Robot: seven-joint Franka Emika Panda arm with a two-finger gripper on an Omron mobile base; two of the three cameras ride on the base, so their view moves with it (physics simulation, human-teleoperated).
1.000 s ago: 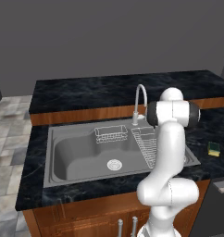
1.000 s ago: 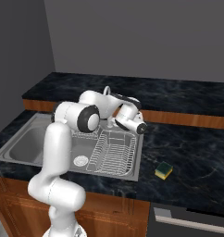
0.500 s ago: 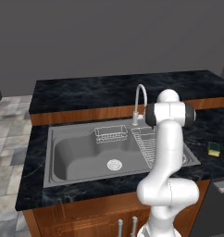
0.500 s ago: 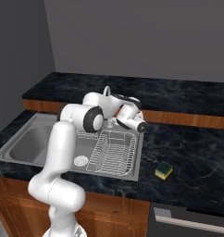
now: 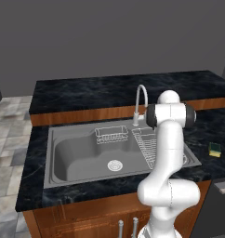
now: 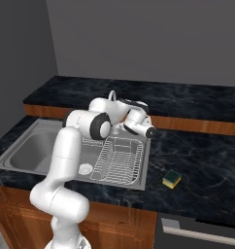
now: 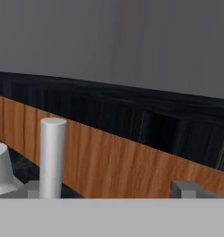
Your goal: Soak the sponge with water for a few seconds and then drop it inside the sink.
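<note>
Right base view, white arm's two-finger gripper (image 6: 152, 132) jaws apart, empty, above wire dish rack (image 6: 118, 161), yellow-green rectangular sponge (image 6: 172, 178) on black counter (image 6: 202, 160), beside grey steel sink (image 6: 27, 151).

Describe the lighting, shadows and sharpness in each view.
Left base view: flat, even light, with soft shading inside the sink; the sponge looks small and coarse. Right base view: dim grey walls, no hard shadows, faint sheen on the black counter. Hand view: close and soft-edged, with the faucet handle smoothly shaded against blurry wood grain.
</note>
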